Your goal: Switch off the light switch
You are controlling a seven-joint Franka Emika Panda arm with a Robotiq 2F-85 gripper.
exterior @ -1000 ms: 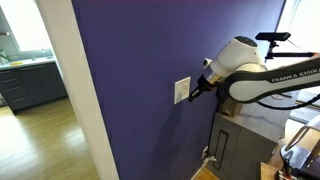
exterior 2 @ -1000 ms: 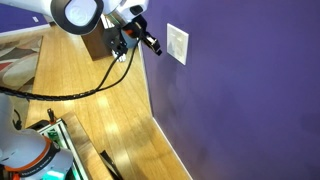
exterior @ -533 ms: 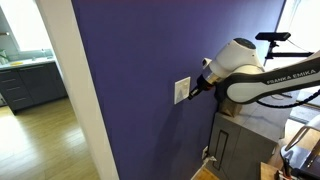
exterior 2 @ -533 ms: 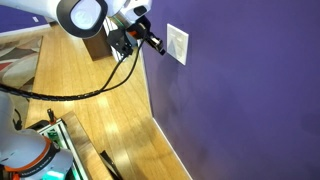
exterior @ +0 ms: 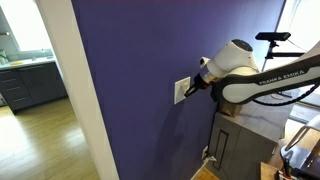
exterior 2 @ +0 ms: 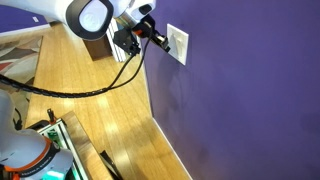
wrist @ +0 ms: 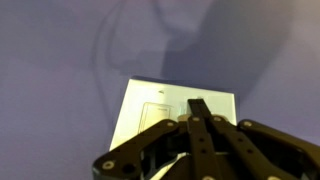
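Presently, the dark purple wall (exterior: 130,90) fills most of both exterior views, bounded by a white door frame (exterior: 85,100) on one side and meeting a wooden floor (exterior 2: 110,120) below. The white robot arm (exterior: 250,78) reaches horizontally toward the wall, with a black cable (exterior 2: 80,92) hanging in a loop beneath it. The gripper (exterior 2: 160,40) is clenched: in the wrist view its fingers (wrist: 197,115) are pressed together into a single point with nothing between them. That point is aimed at the light switch (exterior 2: 178,44), a white plate mounted upright on the wall level with the gripper. The tip overlaps the plate's face in the wrist view; actual contact cannot be confirmed.
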